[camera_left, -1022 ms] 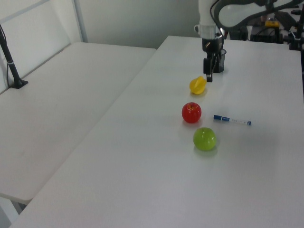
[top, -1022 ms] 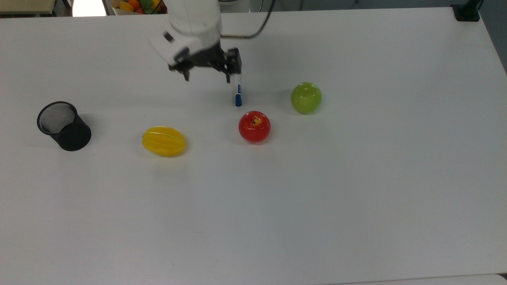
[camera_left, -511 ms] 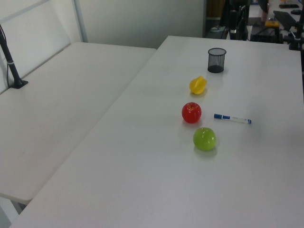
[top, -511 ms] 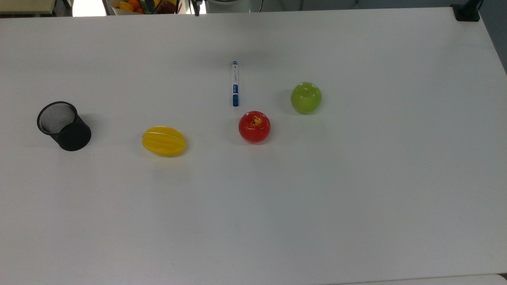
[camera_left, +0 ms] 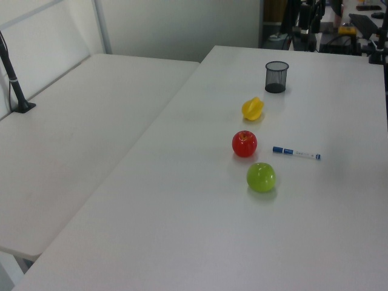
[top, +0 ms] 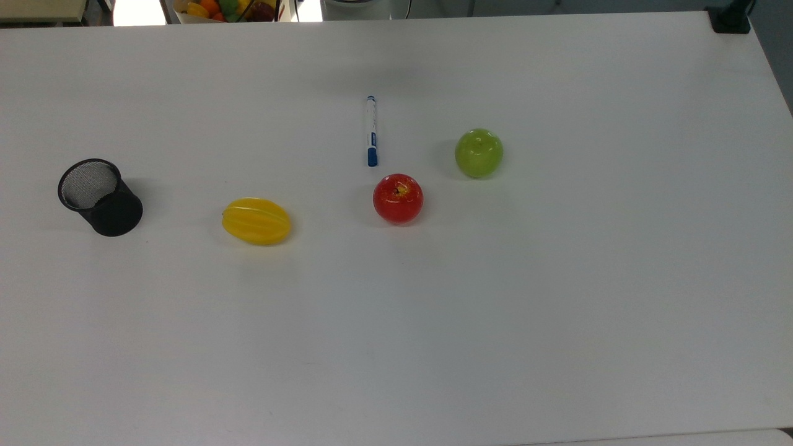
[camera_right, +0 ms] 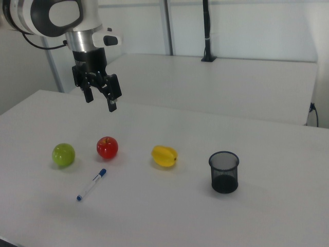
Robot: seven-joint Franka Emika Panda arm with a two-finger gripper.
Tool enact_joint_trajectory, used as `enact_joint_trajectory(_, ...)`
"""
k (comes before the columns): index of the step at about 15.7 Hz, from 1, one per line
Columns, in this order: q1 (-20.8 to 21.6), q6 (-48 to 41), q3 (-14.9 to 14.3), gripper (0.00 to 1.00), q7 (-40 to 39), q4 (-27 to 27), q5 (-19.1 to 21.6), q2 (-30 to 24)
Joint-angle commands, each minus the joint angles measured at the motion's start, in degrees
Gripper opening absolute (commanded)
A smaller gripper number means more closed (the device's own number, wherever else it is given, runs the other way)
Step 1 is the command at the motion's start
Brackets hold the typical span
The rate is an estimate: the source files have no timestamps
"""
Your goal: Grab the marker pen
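Observation:
The marker pen (top: pixel 371 131) is a slim white marker with a blue cap, and it lies flat on the white table (top: pixel 557 279). In the top view it lies just above the red apple. In the left view the marker pen (camera_left: pixel 296 153) lies right of the red apple. In the right view the marker pen (camera_right: pixel 91 184) lies in front of the two apples, cap toward the red one. My gripper (camera_right: pixel 99 100) hangs high over the table in the right view, above and behind the red apple. It is open, with nothing between its fingers, well apart from the pen.
A red apple (top: pixel 398 198), a green apple (top: pixel 479 152) and a yellow star fruit (top: pixel 256 221) sit in a loose row. A black mesh cup (top: pixel 99 197) stands at the top view's left. A box of fruit (top: pixel 226 8) sits past the table's far edge.
One second ago the arm hung over the marker's far end in the top view. It has since risen out of the top view. The marker still lies on the table.

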Motion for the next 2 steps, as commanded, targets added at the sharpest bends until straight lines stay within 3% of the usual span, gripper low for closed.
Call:
enact_joint_trajectory(1,-0.38,-1.58,0.31,1.0,0.85,-0.98,-0.79,-1.81)
enact_joint_trajectory(2,-0.38,-1.58,0.31,1.0,0.85,-0.98,-0.8,-1.81)
